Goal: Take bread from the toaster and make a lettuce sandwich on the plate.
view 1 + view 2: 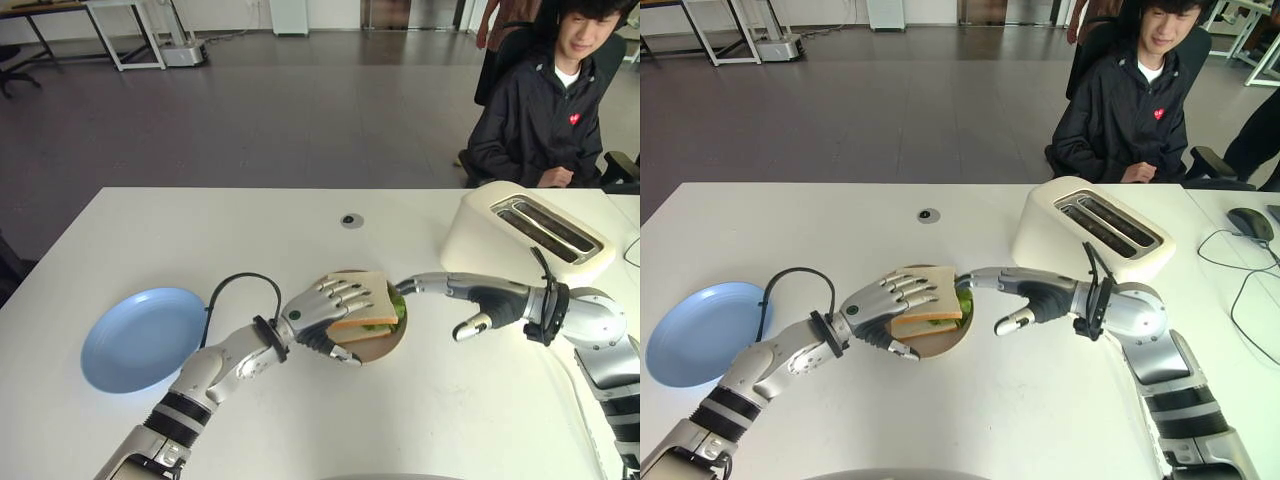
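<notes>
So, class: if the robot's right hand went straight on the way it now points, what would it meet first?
The lettuce sticking out of the sandwich on the brown plate; the right hand seems nearly at it, though depth is unclear. Beyond lies the left hand on the top slice.

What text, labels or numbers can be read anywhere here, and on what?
None readable.
The toaster, the blue plate, the sandwich and its brown plate show no print.
The left hand bears just a green dot near the wrist, no letters.
</notes>
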